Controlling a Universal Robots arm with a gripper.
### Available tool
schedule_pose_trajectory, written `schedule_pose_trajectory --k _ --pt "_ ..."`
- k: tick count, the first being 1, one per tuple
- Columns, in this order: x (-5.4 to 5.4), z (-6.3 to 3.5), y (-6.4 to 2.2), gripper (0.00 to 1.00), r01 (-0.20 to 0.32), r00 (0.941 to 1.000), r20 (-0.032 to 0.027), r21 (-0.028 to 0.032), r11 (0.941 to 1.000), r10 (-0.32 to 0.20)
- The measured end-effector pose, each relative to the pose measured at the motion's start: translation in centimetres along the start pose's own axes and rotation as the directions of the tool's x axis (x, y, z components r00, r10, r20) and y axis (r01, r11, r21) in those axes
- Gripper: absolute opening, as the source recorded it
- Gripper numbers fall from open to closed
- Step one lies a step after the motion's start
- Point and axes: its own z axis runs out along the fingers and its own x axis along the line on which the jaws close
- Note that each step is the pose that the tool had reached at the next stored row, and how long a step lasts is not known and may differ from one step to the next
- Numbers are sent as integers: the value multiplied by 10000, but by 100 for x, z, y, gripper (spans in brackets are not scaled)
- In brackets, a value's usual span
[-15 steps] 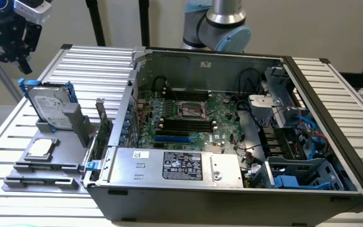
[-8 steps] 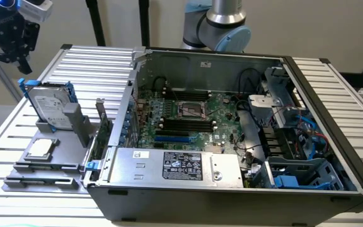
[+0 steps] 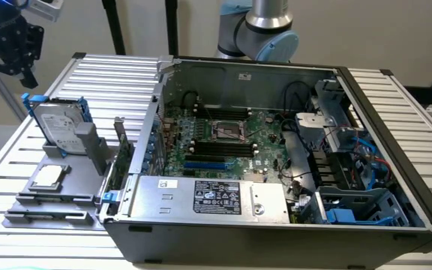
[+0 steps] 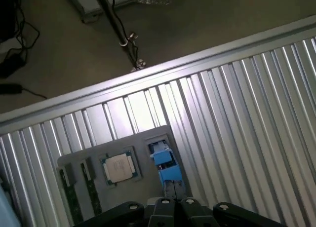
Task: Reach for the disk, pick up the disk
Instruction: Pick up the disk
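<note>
Disk (image 3: 57, 128) stands upright in its grey holder (image 3: 88, 147), not yet picked up; your claw (image 3: 22, 73) hangs above, fingers together, empty.

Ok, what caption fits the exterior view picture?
Closed gripper hovers near the disk standing in a grey holder, beside an open computer.

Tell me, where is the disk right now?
The disk stands upright in a grey holder on the exterior view's left, beside the open computer case, next to the small chip.
</note>
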Motion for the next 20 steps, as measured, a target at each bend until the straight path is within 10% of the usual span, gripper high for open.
schedule_pose_trajectory --k 20 --pt "-6 -1 -15 11 2508 9680 -89 -11 9680 -2508"
